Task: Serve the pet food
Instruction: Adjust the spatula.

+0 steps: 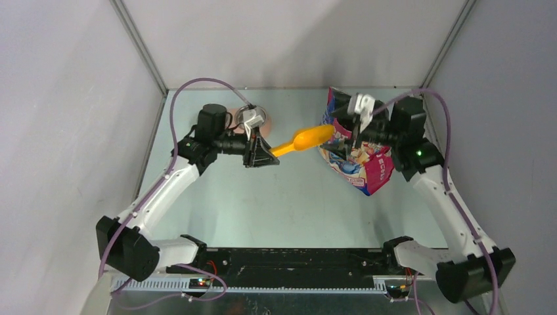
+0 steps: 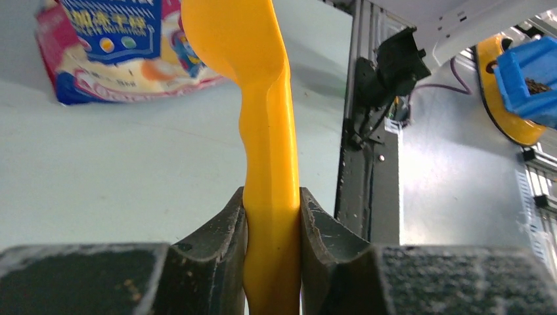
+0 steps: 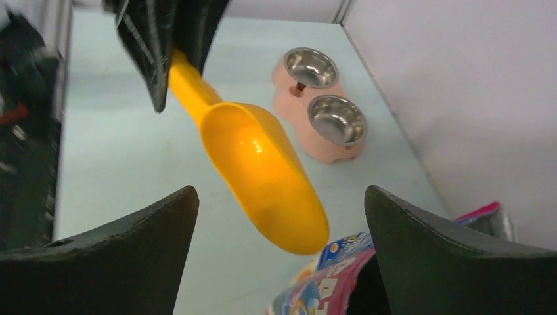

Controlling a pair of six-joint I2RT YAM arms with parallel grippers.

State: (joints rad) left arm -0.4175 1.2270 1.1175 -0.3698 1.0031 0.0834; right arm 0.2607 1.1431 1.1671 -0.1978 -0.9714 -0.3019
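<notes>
While left pincer clamps orange scoop, right pincer gapes wide, empty, at food bag

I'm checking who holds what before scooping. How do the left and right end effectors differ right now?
The left end effector is clamped on the handle of the orange scoop; the right end effector stands wide open, gripping nothing. The left one reaches toward the cat food bag; the right one hangs just above that bag. Both are dark and two-fingered.
</notes>
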